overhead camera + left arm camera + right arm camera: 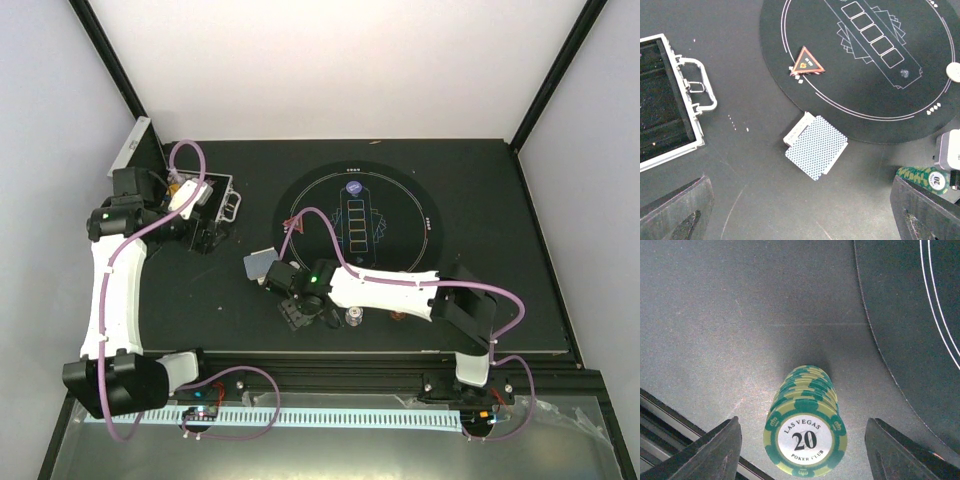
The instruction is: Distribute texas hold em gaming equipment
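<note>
The card stack [816,146] lies back-up just off the round mat [840,95]; the red triangle marker [807,62] sits on the mat's edge line; the open silver case [685,95] lies left; green chips [925,179] lower right; the left gripper [800,220] gapes wide

The tall stack of green poker chips [805,440] stands between the fingers [720,450] of the right pincer [804,422], with bare dark desk [715,315] showing in a gap on each side. Just beyond it the round black mat [910,340] lies flat. Open desk separates the silver metal case [687,105] from the grey-blue-backed card deck [816,145]. The right arm [380,290] lies across the mat's near rim.
</note>
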